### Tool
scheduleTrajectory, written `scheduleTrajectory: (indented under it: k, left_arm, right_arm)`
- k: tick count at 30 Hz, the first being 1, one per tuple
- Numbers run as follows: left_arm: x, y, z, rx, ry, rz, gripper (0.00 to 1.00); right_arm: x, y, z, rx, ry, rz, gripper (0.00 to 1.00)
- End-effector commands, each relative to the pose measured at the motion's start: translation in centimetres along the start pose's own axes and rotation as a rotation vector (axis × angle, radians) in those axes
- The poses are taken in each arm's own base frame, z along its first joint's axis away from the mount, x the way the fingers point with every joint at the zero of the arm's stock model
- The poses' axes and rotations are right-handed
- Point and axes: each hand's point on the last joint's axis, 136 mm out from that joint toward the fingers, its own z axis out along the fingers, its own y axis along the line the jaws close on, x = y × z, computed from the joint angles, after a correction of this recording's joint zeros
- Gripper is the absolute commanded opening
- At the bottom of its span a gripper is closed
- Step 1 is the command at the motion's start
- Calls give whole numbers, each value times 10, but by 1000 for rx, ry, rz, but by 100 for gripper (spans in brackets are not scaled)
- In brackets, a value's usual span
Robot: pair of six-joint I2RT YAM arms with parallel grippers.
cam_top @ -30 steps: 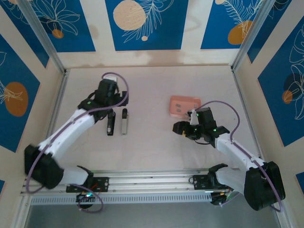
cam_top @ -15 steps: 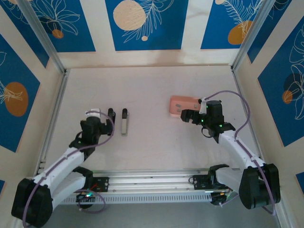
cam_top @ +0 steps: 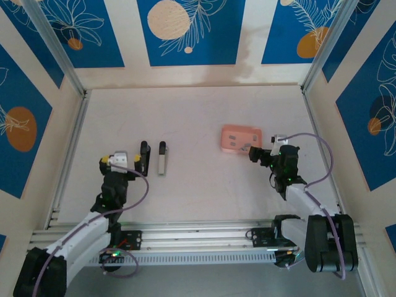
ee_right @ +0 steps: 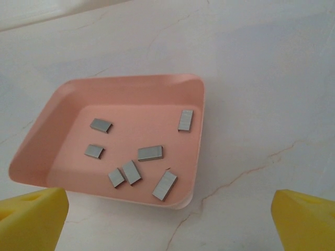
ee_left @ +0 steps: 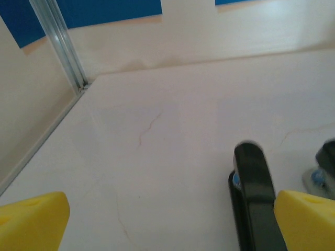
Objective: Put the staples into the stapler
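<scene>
The worktop (cam_top: 198, 111) looks pale and slick, so I judge anything nudged will slide. My left gripper (ee_left: 167, 225) hangs released, yellow tips spread wide, just left of the staplers (cam_top: 143, 159). Two staplers lie left of the worktop's centre, one black and one pale, side by side. My right gripper (ee_right: 167, 222) is likewise released, just beside the pink tray (ee_right: 201, 104), which sits toward the worktop's right edge. The staples (ee_right: 150, 152) lie flat on the tray floor. My worry is that those strips are thin and flat. The fingers may skate over one, jam it against the wall, or shove the light tray away, and a hard pinch could snap a strip. From above the staples are faint specks, while the right wrist view lets me count seven, mostly apart. The left wrist view puts the black stapler's arm just beside the right fingertip, closer than the top view suggests
</scene>
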Motion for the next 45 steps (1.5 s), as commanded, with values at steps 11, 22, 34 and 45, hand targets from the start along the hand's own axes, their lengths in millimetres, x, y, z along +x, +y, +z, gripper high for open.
scheduleTrajectory:
  k: [11,22,34,45]
  left_arm:
    - [-19,-16,21,66,-168,74,100]
    - [5,-16,80,35,-60,55,100]
    - [17,-10,116,213,129,-101,100]
    - [17,-8,113,204,113,-104,100]
  right_arm:
    - [-34,3,44,-80,-146,-94,99]
    - [-23,-1,63,-93,-90,-76,99]
    - [-21,1,66,-67,-76,-98,99]
    - [-21,1,66,-63,-75,-102,99]
